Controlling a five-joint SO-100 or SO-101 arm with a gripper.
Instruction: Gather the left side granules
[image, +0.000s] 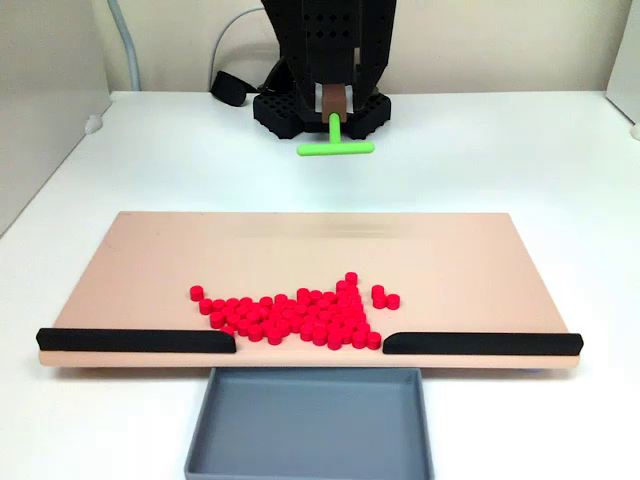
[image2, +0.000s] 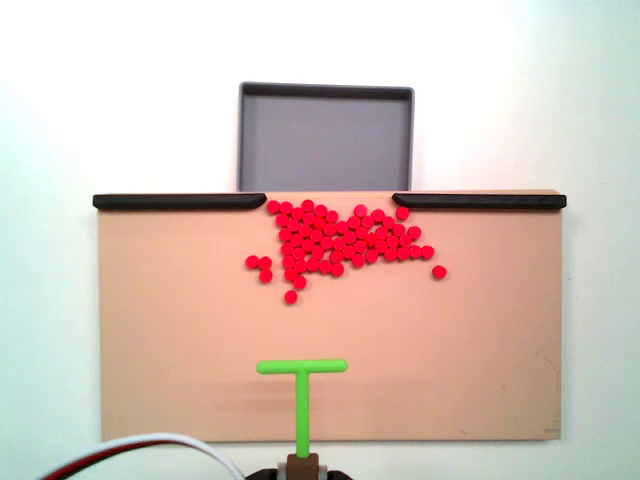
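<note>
The granules (image: 300, 315) (image2: 335, 238) are a heap of tiny red cylinders on the tan board (image: 180, 260) (image2: 170, 330). They lie by the gap between the two black strips, with a few strays at the heap's edges. My gripper (image: 335, 102) (image2: 303, 466) is shut on the stem of a green T-shaped tool (image: 335, 147) (image2: 302, 380). The crossbar points toward the heap and hangs well short of it, touching no granule. In the fixed view from the arm's side, the bottom edge cuts off most of the gripper.
Two black strips (image: 135, 340) (image: 480, 343) (image2: 180, 201) (image2: 478, 201) line the board's edge, leaving a gap. A grey tray (image: 310, 425) (image2: 325, 135) sits just beyond that gap. The arm's base (image: 320, 105) and a white cable (image2: 150, 445) lie behind the board.
</note>
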